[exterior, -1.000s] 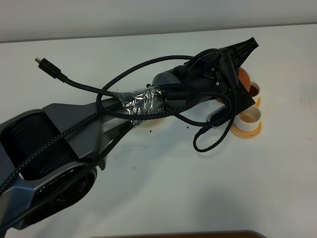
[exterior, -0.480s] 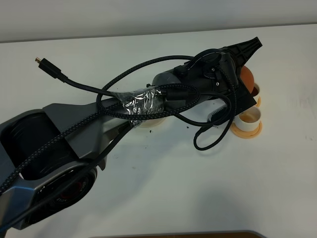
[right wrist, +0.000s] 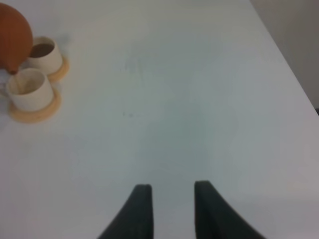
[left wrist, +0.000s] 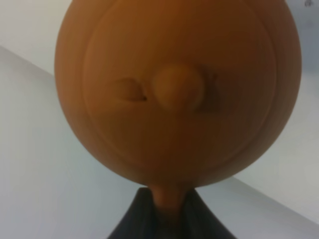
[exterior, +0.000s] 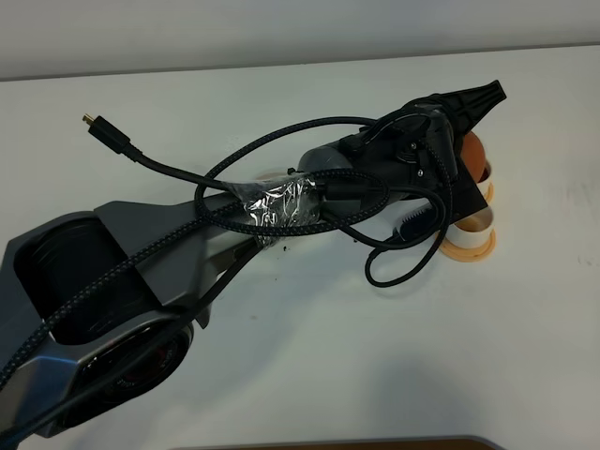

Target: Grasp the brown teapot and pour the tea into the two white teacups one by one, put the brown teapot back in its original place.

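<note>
The left pincer (left wrist: pixel 167 211) is clenched on the loop handle of the teapot (left wrist: pixel 174 89). It holds the pot in the air above two cups toward the counter's (right wrist: pixel 199 99) right edge, spout down by the front cup (right wrist: pixel 27 88), which looks pale inside. The back cup (right wrist: pixel 44 54) holds brown tea. Each cup sits on an orange saucer (right wrist: pixel 35 113). The right pincer (right wrist: pixel 172 209) hangs released, well apart.

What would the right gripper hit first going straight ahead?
Likely only the bare white table; the right gripper points clear of the two small white teacups and round brown clay teapot. Depth unclear.
</note>
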You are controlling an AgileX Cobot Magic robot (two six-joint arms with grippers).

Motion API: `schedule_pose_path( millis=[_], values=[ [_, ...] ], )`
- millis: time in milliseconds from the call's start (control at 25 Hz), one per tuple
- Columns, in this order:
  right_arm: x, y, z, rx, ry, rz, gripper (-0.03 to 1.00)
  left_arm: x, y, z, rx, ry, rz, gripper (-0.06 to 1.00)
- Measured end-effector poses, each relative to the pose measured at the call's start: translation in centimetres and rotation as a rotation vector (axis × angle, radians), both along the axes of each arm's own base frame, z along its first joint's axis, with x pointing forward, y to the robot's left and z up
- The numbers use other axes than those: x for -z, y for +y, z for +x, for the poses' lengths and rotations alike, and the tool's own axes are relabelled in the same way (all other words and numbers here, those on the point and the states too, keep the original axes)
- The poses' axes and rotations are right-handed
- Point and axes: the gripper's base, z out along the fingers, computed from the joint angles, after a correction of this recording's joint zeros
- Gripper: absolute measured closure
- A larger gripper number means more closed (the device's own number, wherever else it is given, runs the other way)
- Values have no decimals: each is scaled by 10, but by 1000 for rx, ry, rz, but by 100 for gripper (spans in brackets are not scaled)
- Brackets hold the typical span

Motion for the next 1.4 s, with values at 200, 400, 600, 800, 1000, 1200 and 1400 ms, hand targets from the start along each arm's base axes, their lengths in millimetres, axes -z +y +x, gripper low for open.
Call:
schedule_pose_path(
  millis=[200,400,600,800,1000,1200,1400],
  values=[
    [0,0,0,0,0,0,73,-2,0,1,18,-27,14,80],
    [0,0,0,0,0,0,73,-4,-1,3,39,-61,33,80],
    [0,0,0,0,0,0,73,-5,-2,3,56,-81,39,80],
    [0,0,0,0,0,0,73,-5,-3,3,74,-87,36,80],
    [0,0,0,0,0,0,73,-6,-4,3,105,-98,52,80],
    [0,0,0,0,0,0,73,-6,-6,3,124,-104,49,80],
    [0,0,0,0,0,0,73,-6,-7,3,155,-115,74,80]
  ],
)
